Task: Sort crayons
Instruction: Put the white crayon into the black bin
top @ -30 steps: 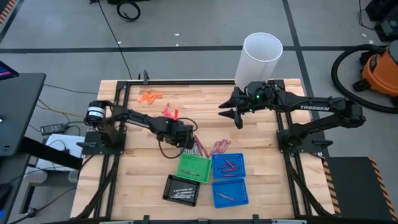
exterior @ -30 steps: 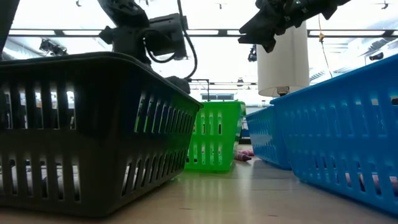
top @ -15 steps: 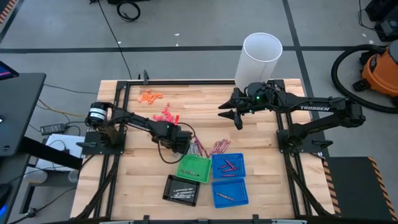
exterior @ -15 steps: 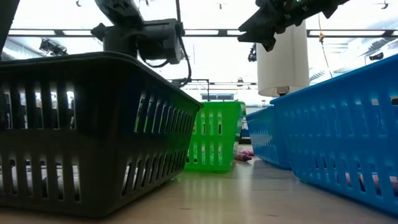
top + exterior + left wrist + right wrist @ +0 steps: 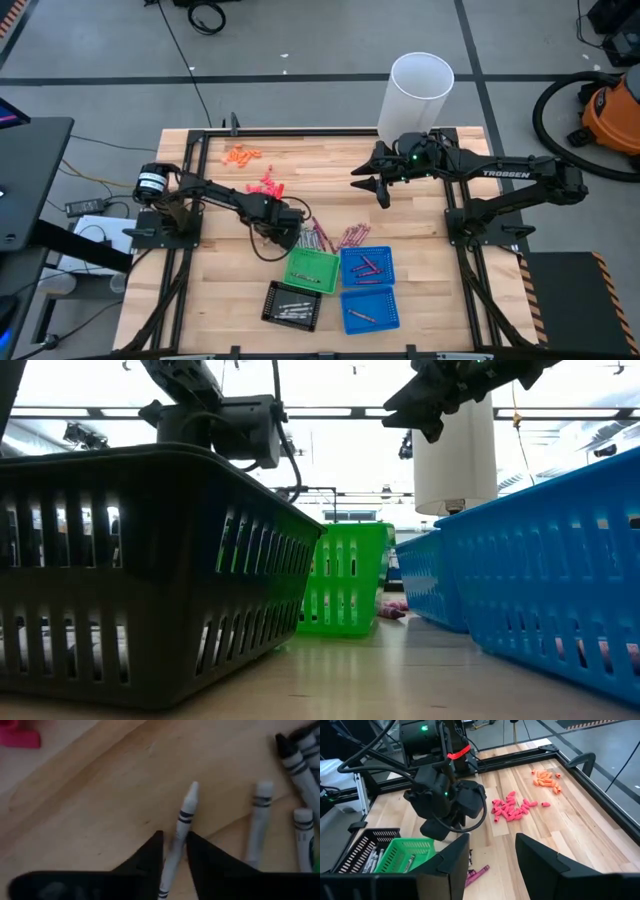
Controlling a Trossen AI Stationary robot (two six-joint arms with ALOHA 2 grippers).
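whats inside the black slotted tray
The black slotted plastic tray holds several grey-silver crayons lying flat. An exact count is unclear, and anything beneath them is hidden.

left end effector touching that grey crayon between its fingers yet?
Not yet. In the left wrist view the left end effector straddles the grey crayon, and both dark fingers are still closing, with a gap left beside it.

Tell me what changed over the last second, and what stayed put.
The left gripper shifted leftward in the high view, off the green tray's corner, down to the loose crayons, and its fingers are closing around a grey crayon lying on the table. The right gripper stayed open above the table; the trays and crayon piles look unmoved.
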